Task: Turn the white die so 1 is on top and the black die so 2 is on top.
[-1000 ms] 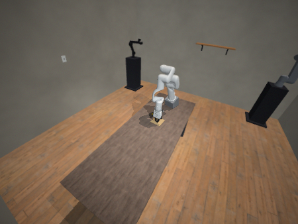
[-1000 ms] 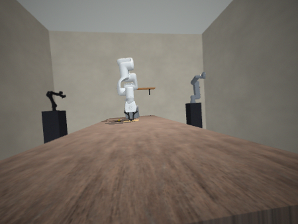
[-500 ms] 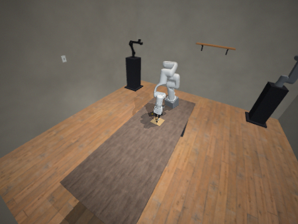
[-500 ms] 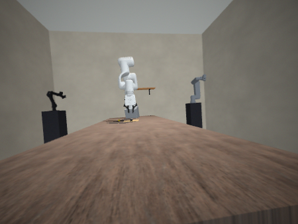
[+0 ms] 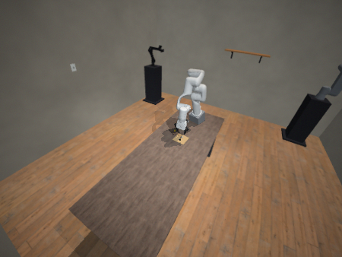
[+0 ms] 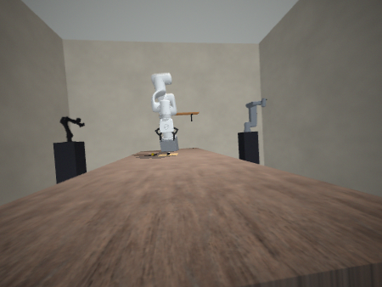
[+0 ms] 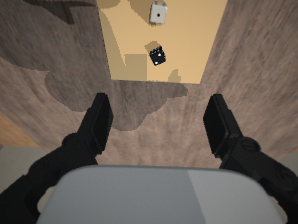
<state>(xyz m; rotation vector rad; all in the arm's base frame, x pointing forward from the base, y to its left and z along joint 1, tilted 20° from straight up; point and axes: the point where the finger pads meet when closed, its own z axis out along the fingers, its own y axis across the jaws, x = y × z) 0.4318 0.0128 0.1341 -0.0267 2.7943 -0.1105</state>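
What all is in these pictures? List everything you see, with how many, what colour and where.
Mat: one, tan, on the table
White die: one, white, on the mat, one pip up
Black die: one, black, on the mat
Yellow die: one, yellow, beside the mat
Table: one, brown, beneath the mat
Pedestals: two, black, either side of the table
Smaller robot arms: two, one black, one grey, on the pedestals
Rail: one, orange-brown, on the wall
Wall plate: one, white, on the wall
Robot arm: one, white, on a grey base block
Gripper: one, black fingers, open, on the arm's end

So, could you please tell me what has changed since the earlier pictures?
The gripper has risen and drawn back from over the mat toward the robot's base. It is now open and empty; whether it let anything go is too small to tell. The mat looks unmoved; the dice are too small earlier to compare.
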